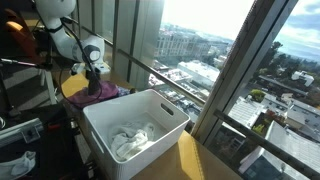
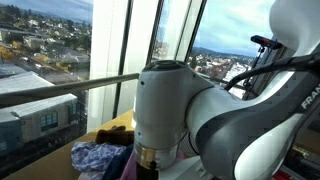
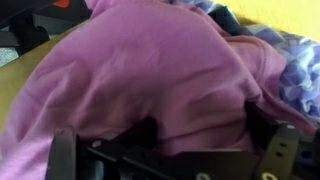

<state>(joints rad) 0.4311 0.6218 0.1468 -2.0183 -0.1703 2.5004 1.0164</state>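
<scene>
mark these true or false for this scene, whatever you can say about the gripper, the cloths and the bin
1. The gripper stands open over a pink cloth. True.
2. The white bin is empty. False: white cloth lies in it.
3. The pink cloth lies inside the white bin. False: it lies outside the bin, on a yellow surface.
4. A blue-patterned cloth lies beside the pink one. True.
5. The gripper holds a white cloth. False: its jaws are open and some pink cloth sits between them.
</scene>
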